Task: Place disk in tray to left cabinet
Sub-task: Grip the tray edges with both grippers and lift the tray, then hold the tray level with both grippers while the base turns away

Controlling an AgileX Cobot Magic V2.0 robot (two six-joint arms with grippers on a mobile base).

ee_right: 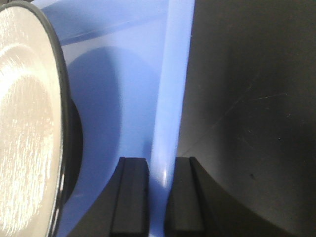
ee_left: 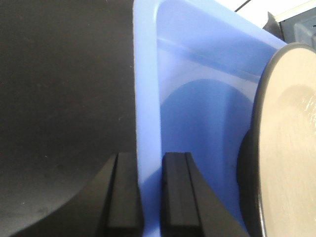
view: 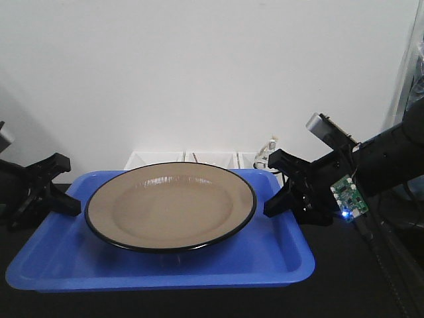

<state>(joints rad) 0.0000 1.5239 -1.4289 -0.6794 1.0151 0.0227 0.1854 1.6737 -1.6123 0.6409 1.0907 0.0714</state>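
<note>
The tan disk (view: 172, 205) with its thin black rim lies flat in the middle of the blue tray (view: 165, 268). My left gripper (view: 68, 201) is shut on the tray's left rim, and my right gripper (view: 274, 201) is shut on its right rim. In the left wrist view the two black fingers of the gripper (ee_left: 150, 197) pinch the blue rim (ee_left: 145, 98), with the disk (ee_left: 291, 148) just to the right. The right wrist view mirrors this: the gripper (ee_right: 159, 197) clamps the rim (ee_right: 170, 98), and the disk (ee_right: 24, 123) is at the left. The left cabinet is out of view.
White plastic bins (view: 156, 159) stand right behind the tray against a white wall (view: 199, 66). A dark tabletop (view: 358, 291) lies under and around the tray. On my right arm a green circuit board (view: 348, 194) shows a blue light.
</note>
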